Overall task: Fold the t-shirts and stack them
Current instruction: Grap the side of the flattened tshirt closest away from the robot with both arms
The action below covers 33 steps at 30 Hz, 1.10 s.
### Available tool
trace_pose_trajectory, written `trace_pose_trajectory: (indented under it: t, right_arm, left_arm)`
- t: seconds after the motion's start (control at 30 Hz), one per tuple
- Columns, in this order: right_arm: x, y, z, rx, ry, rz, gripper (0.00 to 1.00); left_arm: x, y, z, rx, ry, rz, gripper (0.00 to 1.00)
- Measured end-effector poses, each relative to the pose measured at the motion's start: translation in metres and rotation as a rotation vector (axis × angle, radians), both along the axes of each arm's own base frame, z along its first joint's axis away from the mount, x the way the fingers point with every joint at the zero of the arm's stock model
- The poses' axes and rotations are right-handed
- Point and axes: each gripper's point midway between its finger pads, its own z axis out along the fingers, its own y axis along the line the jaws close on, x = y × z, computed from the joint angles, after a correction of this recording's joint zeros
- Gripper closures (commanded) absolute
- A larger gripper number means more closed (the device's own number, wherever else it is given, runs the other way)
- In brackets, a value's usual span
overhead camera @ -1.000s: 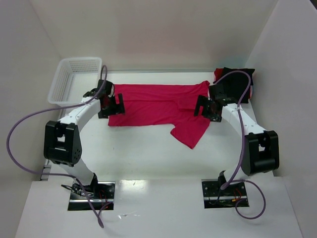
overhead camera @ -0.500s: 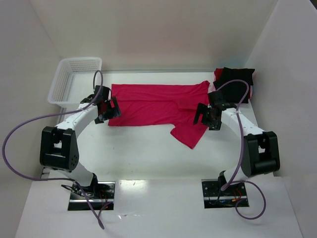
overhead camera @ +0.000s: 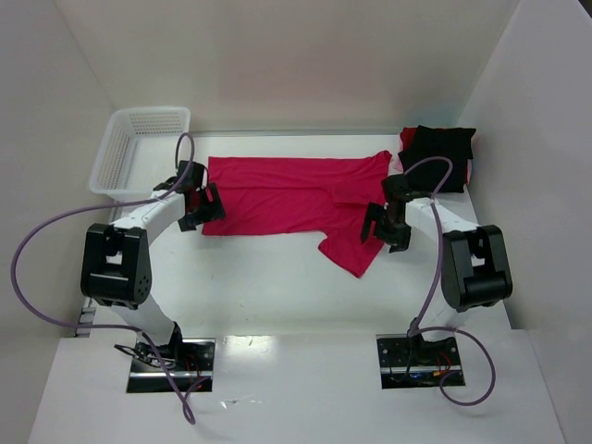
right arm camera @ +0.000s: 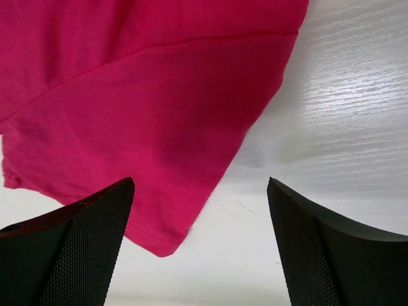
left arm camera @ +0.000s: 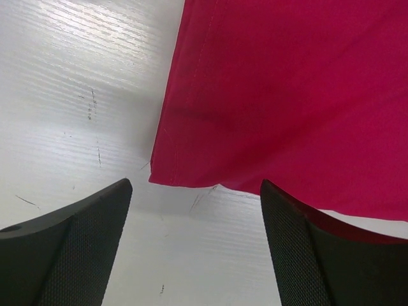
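We see the red shirt (overhead camera: 296,192) lying flat across the far half of the worktop (overhead camera: 277,291). It forms a wide band from about 10 o'clock to 2 o'clock. One flap of it angles down toward 5 o'clock and ends in a point.

The black shirt (overhead camera: 440,154) sits folded in the far right corner at 2 o'clock, just beside the red shirt's right end. A white mesh basket (overhead camera: 118,159) stands in the far left corner at 10 o'clock, apart from the cloth.

The left gripper (overhead camera: 200,209) is at the red shirt's left edge, at 9 o'clock of the cloth, close to its near-left corner. In the left wrist view its two fingers (left arm camera: 76,248) stand wide apart with nothing between them. The shirt's corner lies just ahead of the gap, and bare worktop is beneath it.

The right gripper (overhead camera: 382,228) is at 3 o'clock of the shirt, over the right side of the angled flap. In the right wrist view its fingers (right arm camera: 70,248) are likewise spread wide and grip nothing. The flap's pointed end lies in the gap toward the left finger, with white worktop on the right.
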Motion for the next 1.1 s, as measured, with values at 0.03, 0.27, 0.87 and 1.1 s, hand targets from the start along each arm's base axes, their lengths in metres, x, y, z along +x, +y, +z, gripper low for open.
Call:
trace_pose_trajectory:
  t: [0.03,0.27,0.87,1.1]
  right_arm:
    - [-0.001,0.000,-0.002,-0.003,0.008,0.000,0.10]
    - [-0.004,-0.001,-0.011,-0.011,0.039,0.000,0.11]
    - [-0.003,0.005,-0.017,-0.008,0.046,0.017,0.13]
    - [-0.003,0.005,-0.017,-0.008,0.046,0.015,0.16]
  left_arm:
    - [0.000,0.000,-0.002,0.001,0.005,0.000,0.11]
    - [-0.002,0.003,-0.015,0.008,0.041,0.007,0.15]
    - [-0.005,0.020,-0.034,0.009,0.083,0.062,0.39]
    - [-0.004,0.020,-0.035,0.009,0.083,0.062,0.63]
